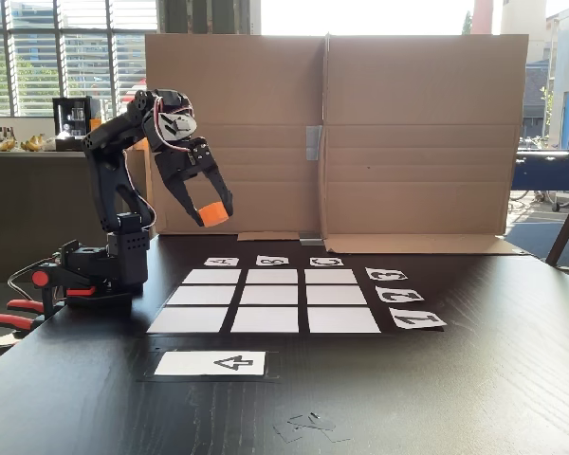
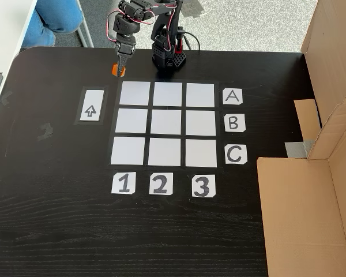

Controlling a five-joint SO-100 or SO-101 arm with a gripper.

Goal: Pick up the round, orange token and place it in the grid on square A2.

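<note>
Faceted orange plastic token (image 1: pixel 211 214) between black pincer (image 1: pixel 215 217) fingers.

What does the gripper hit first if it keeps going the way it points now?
The gripper, shut on the token, points down, raised. Straight on, it likely meets the bare black table beside the grid, near the A-row corner cell rather than square A2. Depth is uncertain.

A low fixed view faces the cardboard backdrop (image 1: pixel 417 142) across the grid (image 1: pixel 266 301); another looks steeply down. Both share the arm (image 2: pixel 161 34) and grid.
</note>
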